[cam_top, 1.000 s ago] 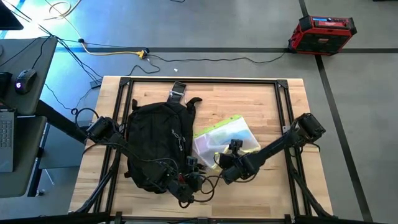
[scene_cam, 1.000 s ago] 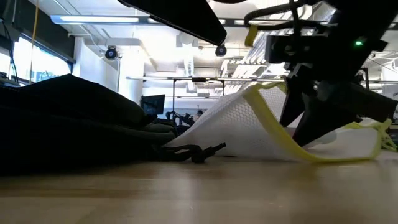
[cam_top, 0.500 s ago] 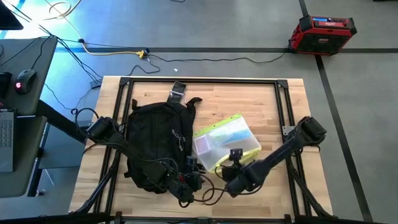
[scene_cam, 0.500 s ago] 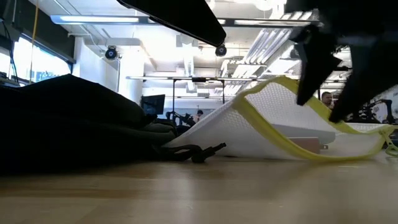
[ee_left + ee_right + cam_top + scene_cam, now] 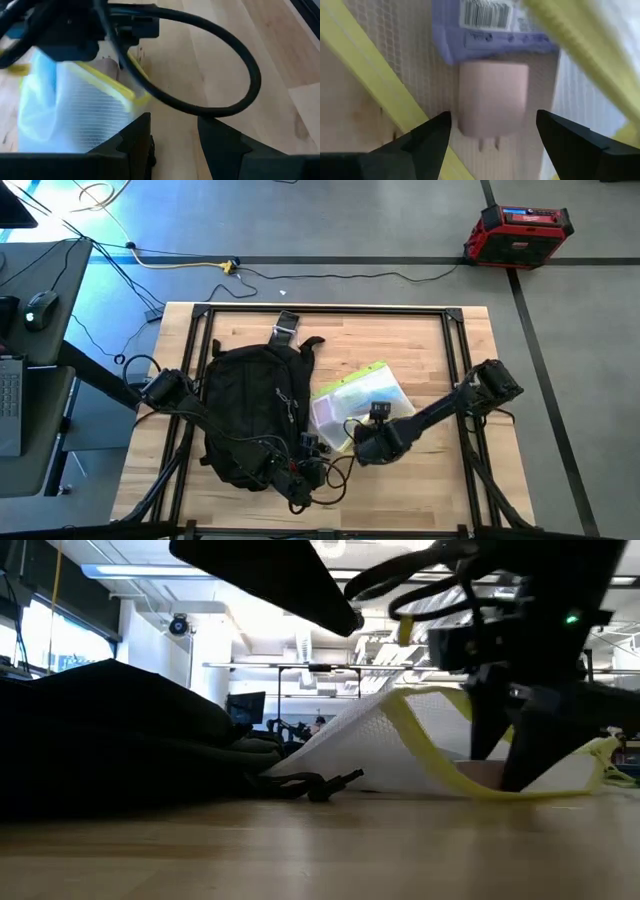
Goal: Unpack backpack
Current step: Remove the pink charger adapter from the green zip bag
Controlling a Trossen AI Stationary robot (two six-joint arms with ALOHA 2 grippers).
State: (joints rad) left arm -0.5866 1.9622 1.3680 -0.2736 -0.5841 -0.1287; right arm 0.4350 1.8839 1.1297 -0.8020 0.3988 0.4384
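Note:
The black backpack (image 5: 250, 415) lies flat on the table's left half; it is a dark mound (image 5: 110, 740) in the low view, with a strap end (image 5: 315, 783) trailing on the wood. Right of it lies the translucent mesh pouch with yellow trim (image 5: 362, 405) (image 5: 400, 745), holding a pale plug block (image 5: 492, 97) and a blue barcoded packet (image 5: 490, 25). My right gripper (image 5: 362, 448) (image 5: 492, 145) is open, pointing down at the pouch's near edge, one finger on each side of the block. My left gripper (image 5: 300, 485) (image 5: 175, 145) is open, low by the backpack's near right corner. My right gripper comes down from above at the pouch's near edge with the yellow trim (image 5: 470, 780), fingers (image 5: 488, 735) apart. Whether the fingertips touch the mesh I cannot tell. The pouch lies on the table, its middle humped up.
A black metal frame (image 5: 330, 310) runs round the tabletop. A looped black cable (image 5: 335, 480) lies between the two grippers. Bare wood shows at the far right of the table (image 5: 425, 345). A red case (image 5: 517, 232) sits on the floor beyond.
My right gripper drew back from the pouch toward the table's near edge and rose, then came back down at the pouch's near edge. The pouch's yellow-trimmed near edge stood higher while the gripper was away and sits lower again now. The backpack has not moved.

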